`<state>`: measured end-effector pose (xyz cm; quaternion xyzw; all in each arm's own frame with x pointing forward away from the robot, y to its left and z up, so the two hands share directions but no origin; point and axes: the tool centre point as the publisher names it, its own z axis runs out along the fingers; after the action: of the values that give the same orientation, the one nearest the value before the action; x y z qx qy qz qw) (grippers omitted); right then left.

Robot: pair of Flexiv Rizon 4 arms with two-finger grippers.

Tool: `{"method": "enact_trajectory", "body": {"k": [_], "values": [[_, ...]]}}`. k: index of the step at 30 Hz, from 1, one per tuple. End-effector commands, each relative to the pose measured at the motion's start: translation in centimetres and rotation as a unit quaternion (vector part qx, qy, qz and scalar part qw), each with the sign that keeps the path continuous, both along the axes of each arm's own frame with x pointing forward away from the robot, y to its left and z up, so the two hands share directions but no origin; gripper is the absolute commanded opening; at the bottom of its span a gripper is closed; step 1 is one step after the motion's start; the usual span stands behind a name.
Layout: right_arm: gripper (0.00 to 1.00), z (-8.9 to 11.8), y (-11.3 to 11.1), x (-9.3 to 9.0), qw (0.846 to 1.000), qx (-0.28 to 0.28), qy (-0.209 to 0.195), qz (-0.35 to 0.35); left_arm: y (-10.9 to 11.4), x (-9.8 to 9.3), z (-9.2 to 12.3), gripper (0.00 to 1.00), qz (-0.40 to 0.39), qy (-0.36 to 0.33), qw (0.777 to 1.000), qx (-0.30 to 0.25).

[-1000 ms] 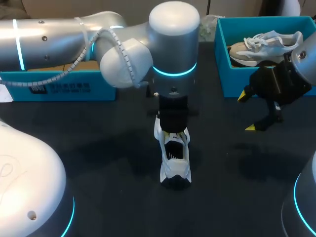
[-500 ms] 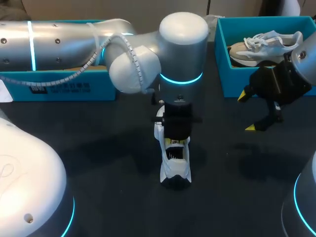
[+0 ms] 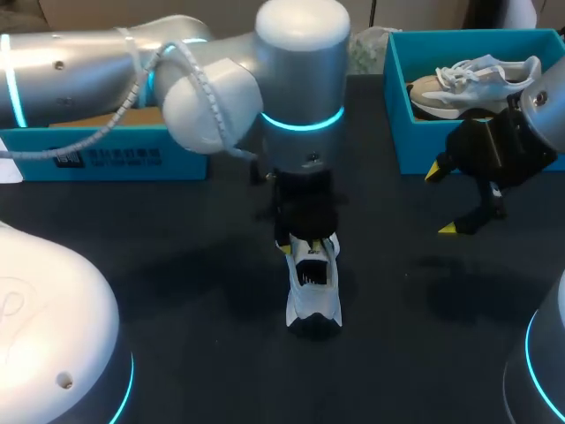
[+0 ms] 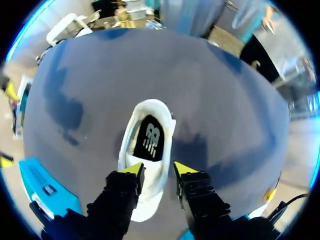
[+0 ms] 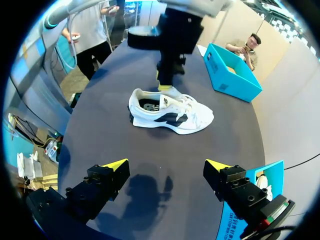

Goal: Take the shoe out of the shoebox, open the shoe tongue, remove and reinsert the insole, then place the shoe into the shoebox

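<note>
Left arm [image 3: 296, 79] now further left, left hand [image 4: 159, 170] spread astride white shoe [image 4: 148, 142] (right hand [image 5: 167, 167] spread before blue shoebox [image 3: 399, 115])

Dark table [image 3: 177, 265], grey-and-white spare sneaker [image 3: 472, 81] lying inside teal box [image 3: 395, 97] at far right corner

The left arm has swung back leftward, carrying its end effector [image 4: 159, 169] slightly left over the white sneaker [image 3: 312, 287].

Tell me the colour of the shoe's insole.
Black insole, clearest in the left wrist view.
</note>
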<state>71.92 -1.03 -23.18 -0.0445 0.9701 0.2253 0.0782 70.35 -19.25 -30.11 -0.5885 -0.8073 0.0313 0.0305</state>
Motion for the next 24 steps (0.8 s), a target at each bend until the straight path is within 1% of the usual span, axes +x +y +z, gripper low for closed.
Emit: {"method": "enact_trajectory", "body": {"k": [1,2,3,20,21,22,23,24], "values": [[1.00,-0.1,0.1,0.0,1.000,-0.001,0.000,-0.001,3.4,-0.6,1.3,0.58,0.043,0.019,0.998,-0.030],[1.00,-0.1,0.1,0.0,1.000,-0.001,0.000,-0.001,3.7,-0.8,1.8,0.87,0.037,0.027,0.998,-0.047],[1.00,-0.1,0.1,0.0,1.000,-0.001,0.000,-0.001,3.9,-1.1,2.5,1.00,0.020,0.024,0.997,-0.077],[1.00,-0.1,0.1,0.0,1.000,-0.001,0.000,-0.001,3.9,-1.1,2.5,1.00,0.020,0.024,0.997,-0.077],[1.00,-0.1,0.1,0.0,1.000,-0.001,0.000,-0.001,3.8,-1.5,2.7,1.00,0.036,0.025,0.996,-0.078],[1.00,-0.1,0.1,0.0,1.000,-0.001,0.000,-0.001,3.5,-1.6,2.9,1.00,0.077,0.038,0.995,-0.058],[1.00,-0.1,0.1,0.0,1.000,-0.001,0.000,-0.001,3.2,-1.7,2.9,1.00,0.114,0.033,0.992,-0.041],[1.00,-0.1,0.1,0.0,1.000,-0.001,0.000,-0.001,3.1,-1.9,2.8,1.00,0.136,0.020,0.990,-0.036]]}}
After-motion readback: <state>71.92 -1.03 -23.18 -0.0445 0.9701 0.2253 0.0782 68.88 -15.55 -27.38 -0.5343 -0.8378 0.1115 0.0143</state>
